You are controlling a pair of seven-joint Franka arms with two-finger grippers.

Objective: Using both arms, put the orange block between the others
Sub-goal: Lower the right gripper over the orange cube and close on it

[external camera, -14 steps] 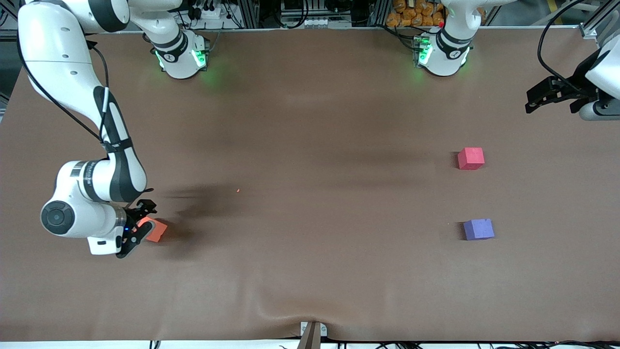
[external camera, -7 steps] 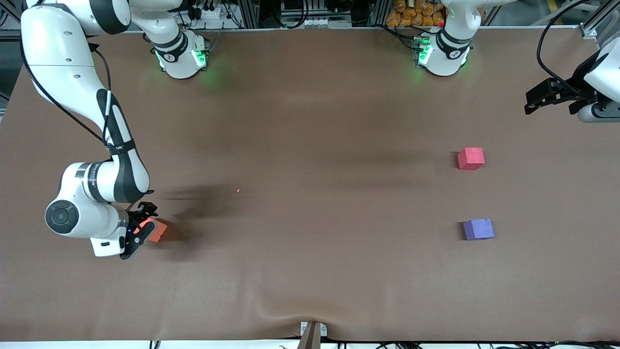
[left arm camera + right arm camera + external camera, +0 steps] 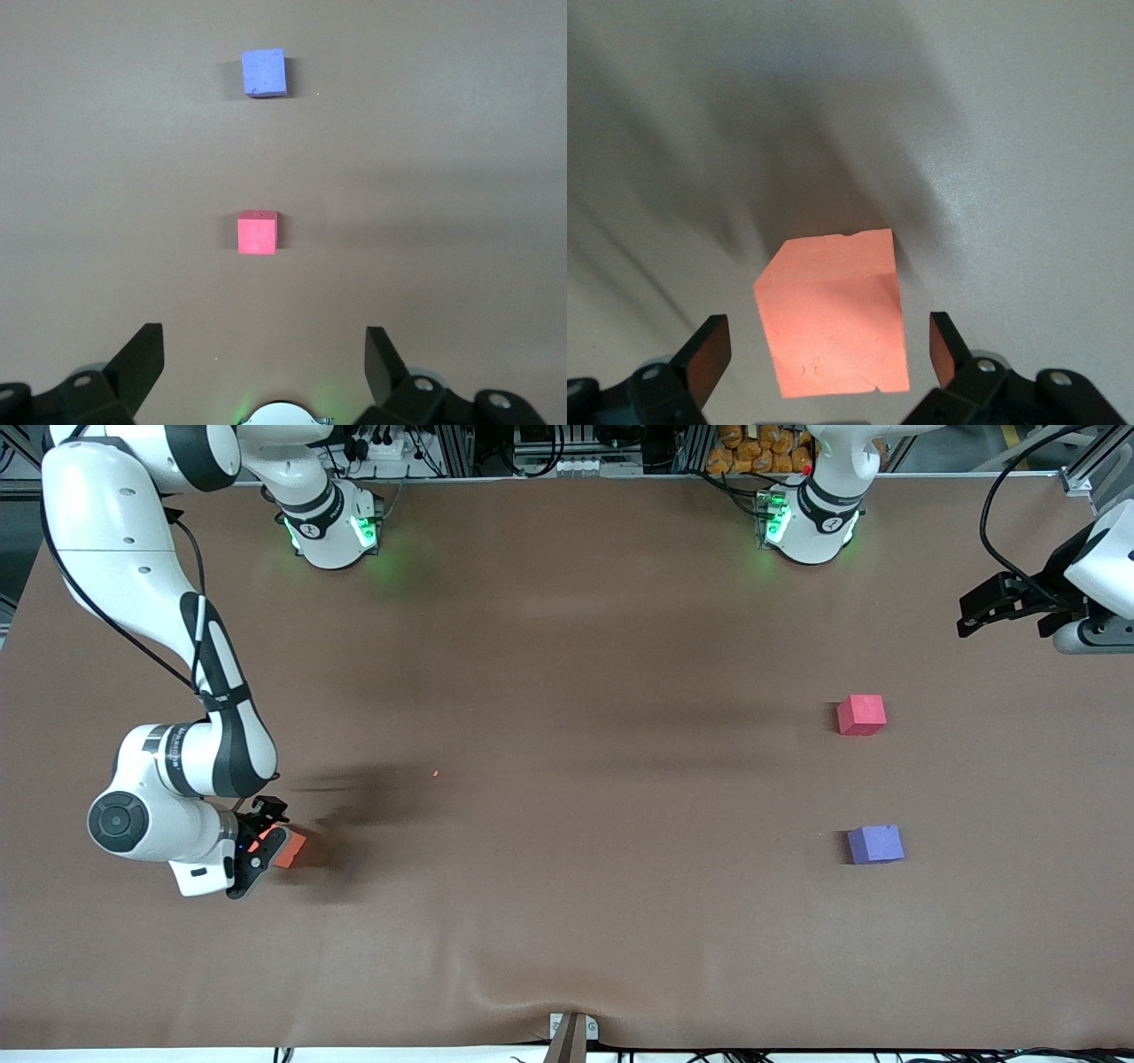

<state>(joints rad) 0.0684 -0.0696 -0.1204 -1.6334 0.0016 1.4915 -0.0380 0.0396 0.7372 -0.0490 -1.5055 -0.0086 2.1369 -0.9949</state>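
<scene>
The orange block lies on the table at the right arm's end. My right gripper is just above it, open. In the right wrist view the orange block sits between the two fingers with a gap on each side. The others stand at the left arm's end: a pinkish-red cube and, nearer the front camera, a bluish-purple cube. My left gripper hangs open and empty high over the table at that end. Its wrist view shows the pinkish-red cube and the bluish-purple cube well apart.
A brown mat covers the table, with a slight wrinkle near the front edge. The two green-lit bases stand along the edge farthest from the front camera. A black cable loops above the left gripper.
The right gripper has come a little lower over the orange block, covering more of it. The left gripper has drifted slightly. Both stay open.
</scene>
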